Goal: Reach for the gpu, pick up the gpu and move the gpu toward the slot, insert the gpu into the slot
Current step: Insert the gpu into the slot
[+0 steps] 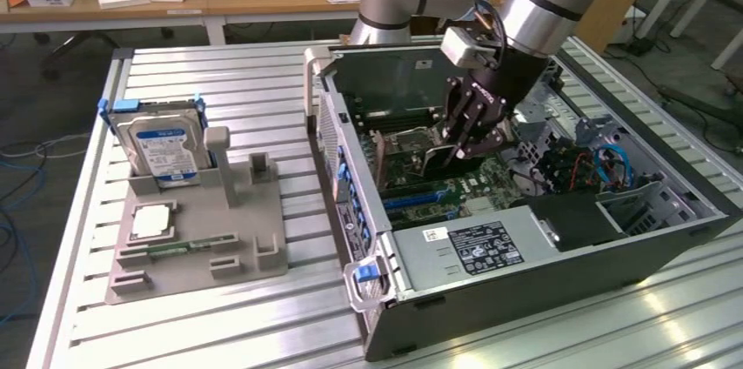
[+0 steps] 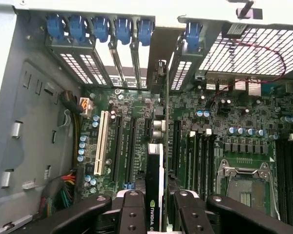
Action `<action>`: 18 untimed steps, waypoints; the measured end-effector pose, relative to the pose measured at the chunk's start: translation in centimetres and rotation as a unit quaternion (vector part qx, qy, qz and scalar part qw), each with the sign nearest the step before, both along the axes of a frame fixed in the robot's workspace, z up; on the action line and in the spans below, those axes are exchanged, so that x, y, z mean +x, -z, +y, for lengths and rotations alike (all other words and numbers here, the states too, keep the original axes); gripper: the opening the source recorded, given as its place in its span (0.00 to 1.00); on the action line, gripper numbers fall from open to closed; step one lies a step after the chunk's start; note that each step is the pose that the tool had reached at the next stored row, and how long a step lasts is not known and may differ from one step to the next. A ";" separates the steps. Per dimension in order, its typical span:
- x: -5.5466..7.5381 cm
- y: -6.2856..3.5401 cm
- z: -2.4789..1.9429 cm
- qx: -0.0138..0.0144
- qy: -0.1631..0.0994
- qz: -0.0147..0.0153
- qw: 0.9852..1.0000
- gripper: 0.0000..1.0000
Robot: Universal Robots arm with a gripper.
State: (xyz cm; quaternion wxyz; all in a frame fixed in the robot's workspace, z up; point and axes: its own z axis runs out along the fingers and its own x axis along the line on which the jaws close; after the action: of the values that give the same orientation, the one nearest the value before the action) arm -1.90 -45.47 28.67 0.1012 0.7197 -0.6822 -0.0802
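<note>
My gripper [image 1: 465, 144] reaches down into the open computer case [image 1: 384, 299], shut on the gpu [image 1: 439, 158]. In the wrist view the gpu [image 2: 155, 168] shows edge-on, a thin dark card with a white-lettered label, held between the two black fingers [image 2: 133, 207]. My gripper [image 2: 155, 202] holds it upright over the green motherboard [image 2: 234, 146]. The card's far end, with its metal bracket [image 2: 159, 68], lies in the gap among the blue-clipped rear openings. Black expansion slots [image 2: 119, 146] run parallel on either side. The slot directly under the card is hidden by the card.
A white slot [image 2: 101, 141] and a cable bundle [image 2: 63, 192] lie beside the black slots. The processor socket [image 2: 244, 185] is on the other side. Outside the case, a grey fixture [image 1: 197, 230] holds a blue-labelled hard drive [image 1: 163, 147] and a small green memory stick [image 1: 174, 250].
</note>
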 end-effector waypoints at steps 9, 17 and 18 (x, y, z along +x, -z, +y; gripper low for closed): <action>0.0 1.63 0.00 0.000 0.000 0.001 1.000 0.27; -0.4 2.46 0.21 0.001 -0.004 0.001 1.000 0.27; -0.5 2.51 0.23 0.001 -0.004 0.001 1.000 0.27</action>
State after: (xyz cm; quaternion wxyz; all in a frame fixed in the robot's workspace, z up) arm -2.42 -45.24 26.16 0.1019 0.7221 -0.6794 -0.0812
